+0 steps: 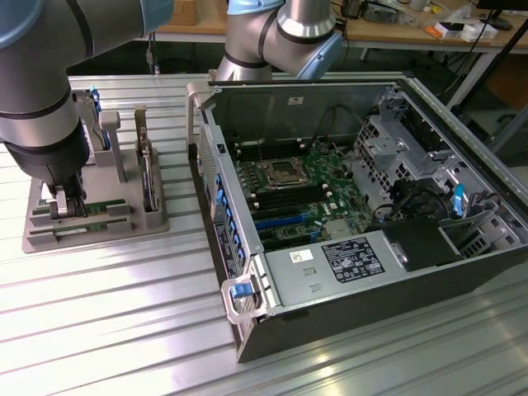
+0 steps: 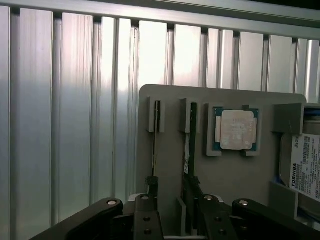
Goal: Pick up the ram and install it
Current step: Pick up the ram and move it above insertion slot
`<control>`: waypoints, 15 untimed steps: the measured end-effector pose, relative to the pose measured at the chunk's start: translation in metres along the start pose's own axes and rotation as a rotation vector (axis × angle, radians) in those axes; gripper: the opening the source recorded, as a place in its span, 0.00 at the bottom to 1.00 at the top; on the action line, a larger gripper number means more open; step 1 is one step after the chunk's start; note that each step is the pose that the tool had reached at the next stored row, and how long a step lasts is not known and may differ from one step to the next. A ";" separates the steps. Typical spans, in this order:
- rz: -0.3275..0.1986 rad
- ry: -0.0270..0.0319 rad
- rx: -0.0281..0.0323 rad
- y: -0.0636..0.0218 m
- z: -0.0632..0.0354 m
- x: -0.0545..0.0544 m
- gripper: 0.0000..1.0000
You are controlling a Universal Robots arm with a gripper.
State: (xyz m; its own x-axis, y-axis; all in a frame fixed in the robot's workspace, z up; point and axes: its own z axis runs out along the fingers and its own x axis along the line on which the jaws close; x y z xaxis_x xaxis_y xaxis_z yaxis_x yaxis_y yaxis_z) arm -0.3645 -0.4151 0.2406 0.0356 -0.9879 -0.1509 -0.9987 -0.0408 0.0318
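While the gripper (image 1: 68, 206) hung low over the grey holder (image 1: 124, 224), at about nine o'clock from the open computer case (image 1: 495, 276) in the exterior view, I judged the job to be at the pick-up step, with nothing lifted yet. Through the wrist camera its jaws stood apart and gripped nothing, with bare holder showing between them. The ram (image 2: 192, 135) stood on edge in its slot in the holder, one end just beside a finger. A second thin stick (image 2: 156, 135) stood in the neighbouring slot, beside the other finger. To my mind the grasp called for centring on one stick alone, then a straight pull out of the slot. I could not tell whether either finger touched a stick. The hard drive (image 2: 306, 167) was cut off at the frame edge, and in the exterior view the arm hid part of the holder.
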 end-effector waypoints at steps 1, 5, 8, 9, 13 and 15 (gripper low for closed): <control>0.000 0.0007 0.0000 0.0000 0.0014 0.000 0.36; 0.000 0.0050 0.0017 -0.0002 0.0070 0.001 0.36; 0.000 0.0099 0.0028 -0.0003 0.0107 0.001 0.36; 0.000 0.0112 0.0030 -0.0004 0.0118 0.001 0.36; 0.000 0.0170 0.0036 -0.0005 0.0160 0.001 0.36; 0.000 0.0206 0.0037 -0.0007 0.0187 0.001 0.36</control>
State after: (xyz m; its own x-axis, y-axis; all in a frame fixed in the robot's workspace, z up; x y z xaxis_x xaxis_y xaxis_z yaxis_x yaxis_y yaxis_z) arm -0.3645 -0.4132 0.2220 0.0362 -0.9908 -0.1306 -0.9988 -0.0402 0.0282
